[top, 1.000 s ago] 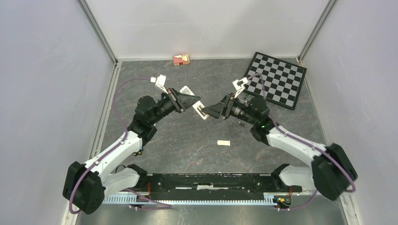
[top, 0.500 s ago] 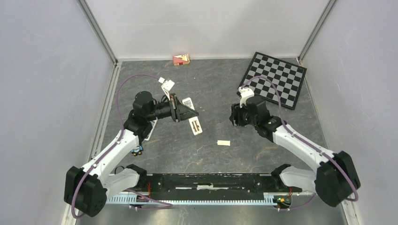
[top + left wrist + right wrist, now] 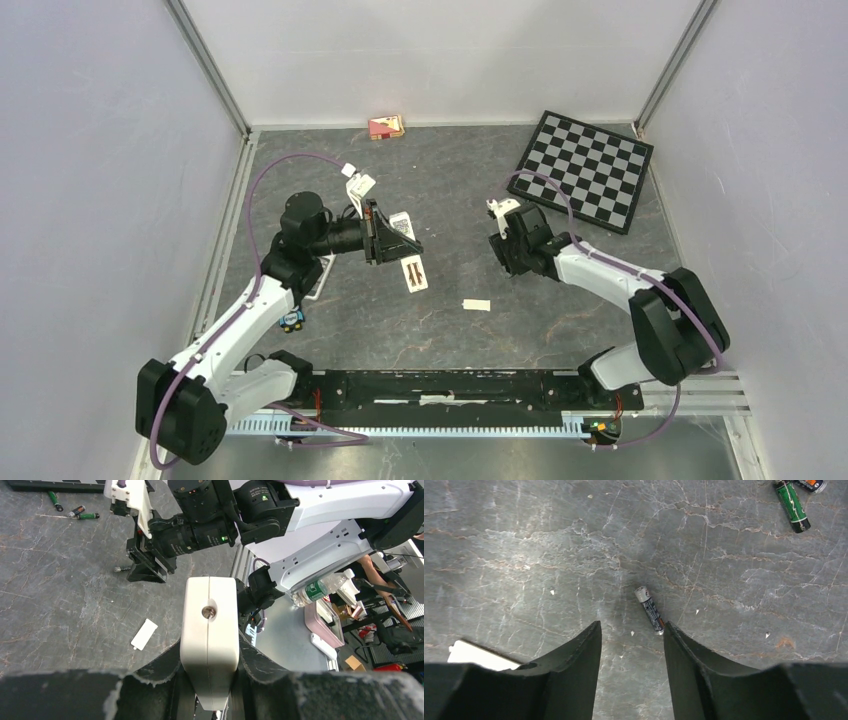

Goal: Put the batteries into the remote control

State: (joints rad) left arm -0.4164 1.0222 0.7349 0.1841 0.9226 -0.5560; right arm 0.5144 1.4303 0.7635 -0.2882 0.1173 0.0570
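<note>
Right gripper lowered, jaws apart over battery

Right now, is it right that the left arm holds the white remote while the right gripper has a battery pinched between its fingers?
Not quite. The left gripper does hold the white remote, but the right gripper is open and holds nothing. The right wrist view shows the battery lying loose on the table, in the gap between the spread fingers.
</note>
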